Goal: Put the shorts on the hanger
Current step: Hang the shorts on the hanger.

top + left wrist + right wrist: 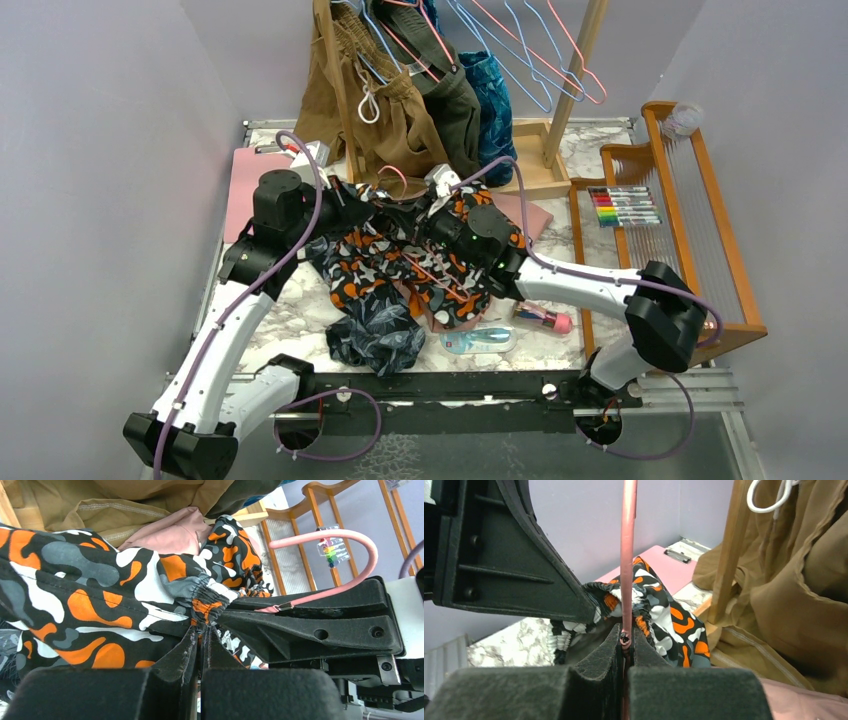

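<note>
**Two grips locked, shorts and hanger meeting mid-tabletop**

Left fingers (194,641) are clenched on the gathered elastic waistband of the shorts (100,590). The puckered edge is pinched right at the tips. Right fingers (616,641) are clamped on the hanger (627,555), on the wire neck just under the hook. The left wrist view shows that hook curling up pink above them. The two sets of tips sit just beside each other, nearly nose to nose.

Location: the shorts are bunched over the middle of the tabletop (300,318). Most of the fabric hangs above the marble, and the waistband corner is raised at the left fingers. The near edge touches the navy leaf-print shorts (375,340).

Why it's held this way, as I read it:
- Pinching the waistband gives me one firm edge to keep taut and open.
- Gripping the neck rather than the triangle leaves the wire arms free to work into the fabric.

A stretch of pink wire shows across the print from overhead. I can't tell whether it runs inside the shorts or on top.

My call is mid-task, at the threading step, with nothing hung yet.

Risks:
- The elastic could slip out of such a thin pinch.
- The wire could twist in the right grip.
- The brown garment (400,120) and wooden rack (575,70) sit close behind, so there's little room to lift backward.
</note>
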